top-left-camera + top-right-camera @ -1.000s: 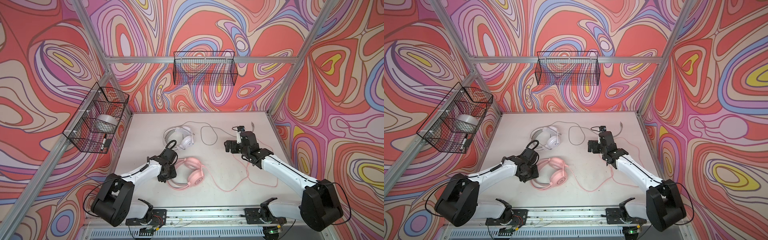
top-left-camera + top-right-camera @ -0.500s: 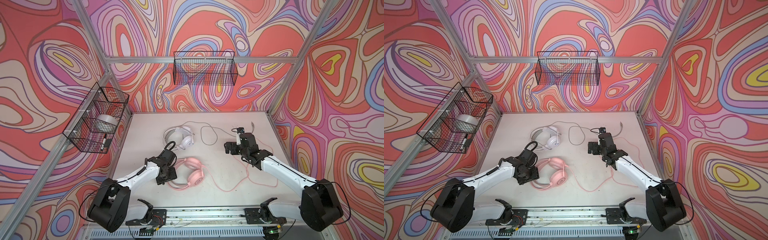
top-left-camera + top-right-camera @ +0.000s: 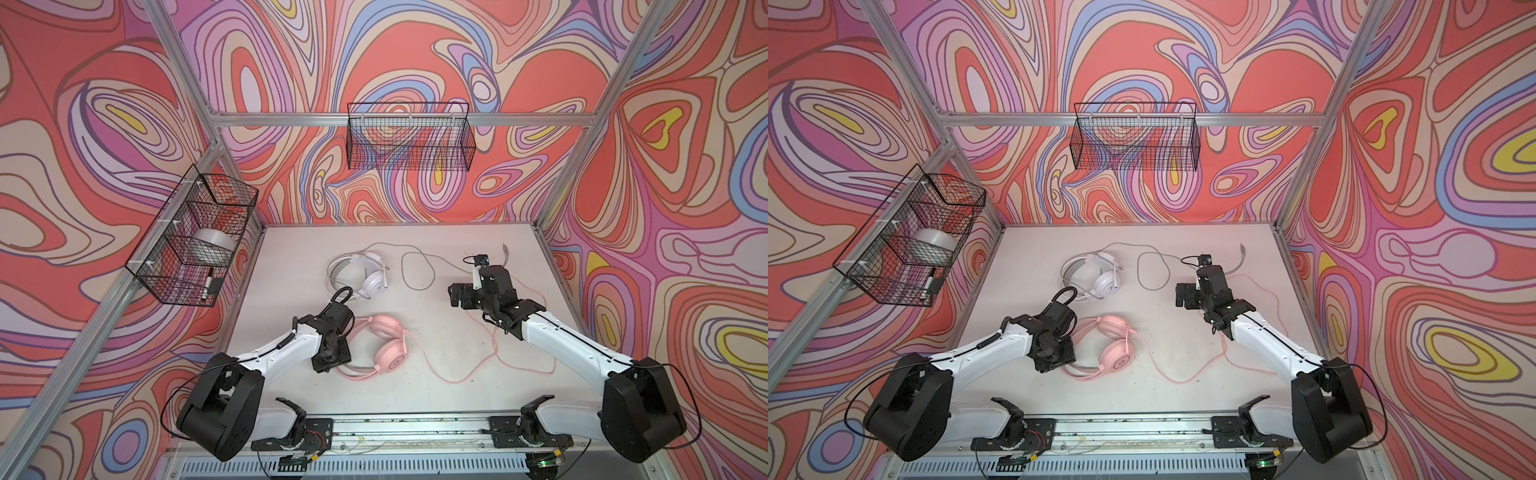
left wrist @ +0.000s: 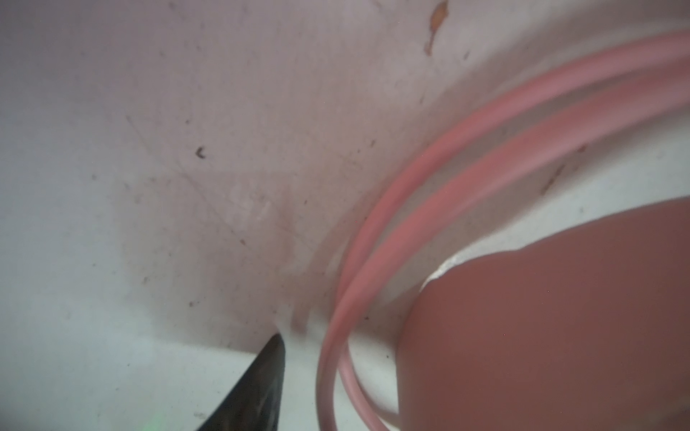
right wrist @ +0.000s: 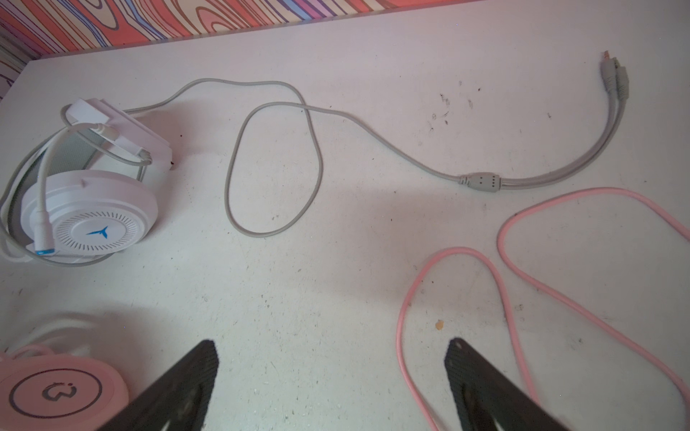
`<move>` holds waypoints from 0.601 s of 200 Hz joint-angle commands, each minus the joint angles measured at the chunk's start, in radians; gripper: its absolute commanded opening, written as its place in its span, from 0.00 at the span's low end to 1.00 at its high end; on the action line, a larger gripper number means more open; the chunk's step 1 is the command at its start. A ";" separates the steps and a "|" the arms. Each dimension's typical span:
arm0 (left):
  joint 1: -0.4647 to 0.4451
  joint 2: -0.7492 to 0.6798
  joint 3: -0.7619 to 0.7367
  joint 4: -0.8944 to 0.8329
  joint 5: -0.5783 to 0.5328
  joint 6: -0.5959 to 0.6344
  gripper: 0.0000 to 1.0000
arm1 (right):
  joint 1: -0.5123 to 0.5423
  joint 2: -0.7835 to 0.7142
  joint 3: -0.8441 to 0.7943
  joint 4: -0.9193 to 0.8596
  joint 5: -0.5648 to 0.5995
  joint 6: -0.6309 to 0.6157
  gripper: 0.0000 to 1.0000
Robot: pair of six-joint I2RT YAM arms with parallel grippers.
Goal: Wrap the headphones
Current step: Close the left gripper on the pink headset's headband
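Observation:
The pink headphones [image 3: 388, 345] [image 3: 1115, 345] lie near the table's front middle. Their pink cable [image 3: 457, 380] [image 5: 453, 249] trails right in loose loops. The white headphones [image 3: 365, 276] [image 3: 1100, 278] [image 5: 89, 216] lie behind them, with the grey cable [image 5: 481, 181] running right to its plugs [image 5: 612, 74]. My left gripper [image 3: 328, 363] [image 3: 1054, 363] is down at the pink headband's left end. In the left wrist view one black finger [image 4: 265, 373] stands just beside the thin double band [image 4: 325, 377]; the other finger is hidden behind a blurred pink mass. My right gripper [image 3: 455, 295] [image 5: 332, 354] hovers open and holds nothing.
A wire basket [image 3: 191, 241] on the left wall holds a tape roll [image 3: 212, 247] and a marker. Another wire basket [image 3: 409, 141] hangs on the back wall. The pink earcup [image 5: 56, 392] lies near my right gripper's left finger.
My left gripper has crept slightly toward the table's front along the pink headband. The right gripper and both headphones have hardly moved.

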State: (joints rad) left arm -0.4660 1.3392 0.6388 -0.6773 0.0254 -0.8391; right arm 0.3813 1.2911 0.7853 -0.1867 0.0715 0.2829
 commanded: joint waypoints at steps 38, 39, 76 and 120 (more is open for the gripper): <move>-0.006 0.040 -0.009 0.015 -0.019 -0.059 0.34 | 0.008 -0.006 -0.016 0.008 0.005 -0.002 0.98; -0.006 0.040 -0.009 0.015 -0.019 -0.060 0.33 | 0.008 -0.006 -0.016 0.007 0.004 -0.003 0.98; -0.006 0.053 0.022 -0.012 -0.026 -0.070 0.06 | 0.008 0.000 -0.002 -0.008 -0.007 -0.035 0.98; -0.006 0.057 0.135 -0.096 -0.018 -0.053 0.00 | 0.008 0.061 0.106 -0.185 -0.104 -0.169 0.98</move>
State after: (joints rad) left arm -0.4671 1.3899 0.6914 -0.6987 0.0105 -0.8867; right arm 0.3813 1.3170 0.8165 -0.2489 0.0223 0.2134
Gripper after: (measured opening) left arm 0.080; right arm 0.981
